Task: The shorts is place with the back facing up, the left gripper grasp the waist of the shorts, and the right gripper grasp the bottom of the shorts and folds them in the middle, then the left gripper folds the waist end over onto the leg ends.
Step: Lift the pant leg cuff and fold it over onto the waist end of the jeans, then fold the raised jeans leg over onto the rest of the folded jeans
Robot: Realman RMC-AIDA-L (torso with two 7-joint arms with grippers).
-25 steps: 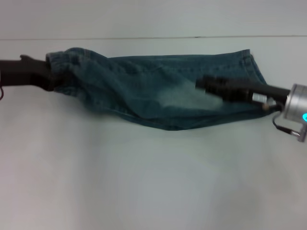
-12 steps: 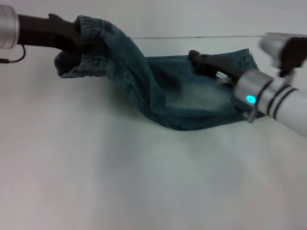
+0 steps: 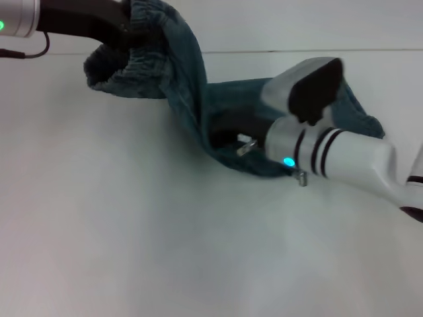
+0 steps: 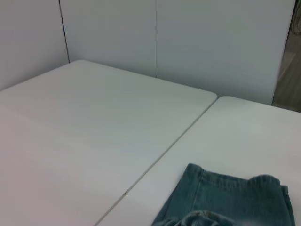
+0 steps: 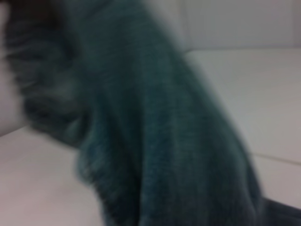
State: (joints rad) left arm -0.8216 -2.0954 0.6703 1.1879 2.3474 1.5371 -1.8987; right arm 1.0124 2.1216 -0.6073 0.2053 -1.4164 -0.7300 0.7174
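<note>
The blue denim shorts [image 3: 188, 92] lie partly on the white table [image 3: 132, 231]. Their waist end [image 3: 125, 66] is lifted off the table at the upper left, with my left gripper [image 3: 124, 32] shut on it. From there the cloth hangs down in a steep drape to the part still lying flat. The leg ends [image 3: 360, 115] rest on the table at the right. My right gripper [image 3: 228, 130] reaches in from the right and sits low on the shorts at the foot of the drape. In the left wrist view a denim edge [image 4: 225, 197] shows. Blurred denim [image 5: 155, 132] fills the right wrist view.
A seam line [image 3: 277, 51] runs across the far side of the table. In the left wrist view a second white tabletop [image 4: 84, 122] adjoins along a gap, with a pale wall [image 4: 188, 42] behind. My right forearm [image 3: 344, 155] crosses over the leg ends.
My left gripper has raised the waist end higher and carried it right. My right arm has swung in over the leg ends, its gripper now at the base of the lifted cloth.
</note>
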